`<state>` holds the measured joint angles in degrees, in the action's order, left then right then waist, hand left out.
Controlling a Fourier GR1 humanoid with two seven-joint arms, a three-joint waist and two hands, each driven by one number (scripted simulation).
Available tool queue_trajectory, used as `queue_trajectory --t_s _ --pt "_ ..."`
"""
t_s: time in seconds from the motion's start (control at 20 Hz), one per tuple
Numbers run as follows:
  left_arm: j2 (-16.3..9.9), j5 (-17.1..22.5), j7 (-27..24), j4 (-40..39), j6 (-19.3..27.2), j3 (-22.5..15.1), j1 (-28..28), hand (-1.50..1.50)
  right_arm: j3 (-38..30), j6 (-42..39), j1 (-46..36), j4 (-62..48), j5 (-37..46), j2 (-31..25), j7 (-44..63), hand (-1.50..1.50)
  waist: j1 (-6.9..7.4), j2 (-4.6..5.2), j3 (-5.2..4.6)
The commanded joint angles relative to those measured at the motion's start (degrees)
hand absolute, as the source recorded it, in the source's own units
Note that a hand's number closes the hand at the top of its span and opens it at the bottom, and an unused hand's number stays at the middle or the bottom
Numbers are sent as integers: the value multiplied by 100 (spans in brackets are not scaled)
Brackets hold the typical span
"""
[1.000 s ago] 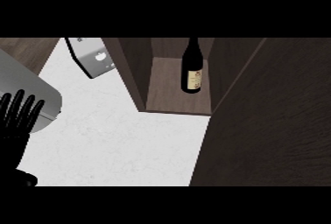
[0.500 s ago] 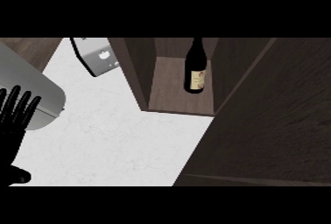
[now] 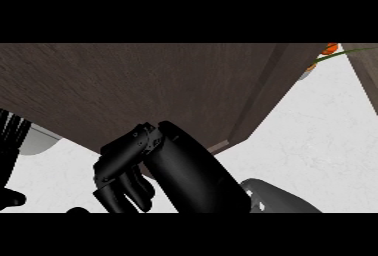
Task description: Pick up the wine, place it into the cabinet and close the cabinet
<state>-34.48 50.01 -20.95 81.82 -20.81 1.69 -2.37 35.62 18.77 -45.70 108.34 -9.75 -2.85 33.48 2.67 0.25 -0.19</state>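
Observation:
A broad dark wood cabinet panel point(image 3: 148, 85) fills the upper left of the head view. The wine bottle and the cabinet's inside are hidden. My right hand point(image 3: 129, 167) rests against the panel's lower edge, its fingers hanging down, relaxed, with nothing in them. Its forearm point(image 3: 196, 177) comes up from the bottom edge. My left hand point(image 3: 10, 134) rests open at the left edge, fingers up.
White counter point(image 3: 317, 130) lies to the right of the panel. Part of an orange and green plant point(image 3: 329, 50) shows at the top right. A grey rounded object point(image 3: 35, 142) pokes out under the panel at the left.
The view has shifted. The open cabinet with the bottle inside no longer shows; a wood panel covers that area. My right hand has come into view against the panel.

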Motion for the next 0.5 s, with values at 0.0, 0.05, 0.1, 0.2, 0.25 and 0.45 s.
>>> queue_trajectory --t_s 0.0,0.05,0.1,0.2,0.25,0.45 --pt "74 -57 -34 -31 -66 101 -105 -150 -821 -144 -907 -1210 -538 271 -174 150 -99 -2 14" --pt "4 -168 -226 -387 -378 237 -69 -150 -448 183 -960 -1444 -614 274 -515 150 -111 -3 11" --pt "13 -80 -156 -371 -386 270 -118 -150 -722 -1 -1015 -1749 -747 276 -670 150 -107 1 13" --pt "152 -185 -10 -343 -177 187 54 -150 -557 341 -1265 -2026 -970 280 -678 150 -143 -8 14" --pt "15 -153 -155 -388 -539 386 -204 -150 -877 12 -1007 -1861 -1069 281 -720 150 -166 -15 16" --pt "83 -67 214 149 -124 423 -52 -150 -1053 -143 -777 -2372 -1095 284 -1060 150 -193 -24 21"
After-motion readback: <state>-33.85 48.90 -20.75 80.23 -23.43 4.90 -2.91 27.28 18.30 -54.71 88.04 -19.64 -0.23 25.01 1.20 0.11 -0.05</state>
